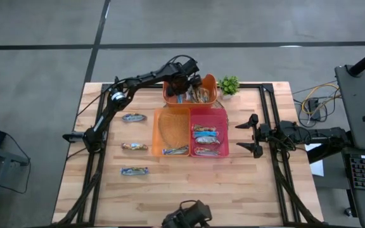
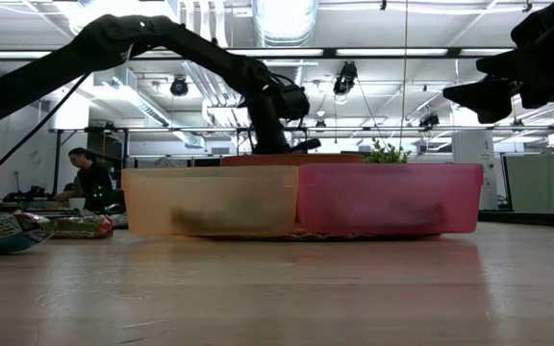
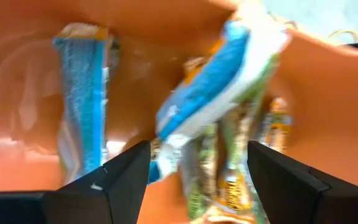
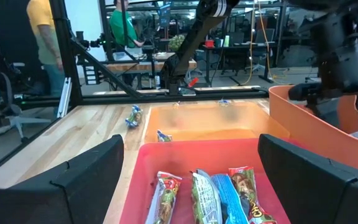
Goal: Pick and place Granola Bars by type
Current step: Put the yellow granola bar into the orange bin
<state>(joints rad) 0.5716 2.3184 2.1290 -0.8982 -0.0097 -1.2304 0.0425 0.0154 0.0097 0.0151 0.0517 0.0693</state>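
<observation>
My left gripper (image 1: 189, 85) is open and reaches down into the dark orange bin (image 1: 209, 81) at the table's far side. In the left wrist view its fingers stand on either side of a blue-silver granola bar (image 3: 210, 93) that leans tilted on greenish bars (image 3: 229, 180). Another blue bar (image 3: 82, 99) leans on the bin's wall. My right gripper (image 1: 251, 134) hangs open above the table, just right of the pink bin (image 1: 225, 130), which holds several bars (image 4: 210, 196). The pale orange bin (image 1: 172, 123) holds one blue bar (image 1: 176, 151).
Three bars lie on the table left of the bins (image 1: 134, 117), (image 1: 134, 146), (image 1: 134, 171). A small green potted plant (image 1: 229, 84) stands right of the dark orange bin. People show in the room beyond the table (image 4: 42, 43). Bare wood lies near the table's near edge (image 1: 189, 190).
</observation>
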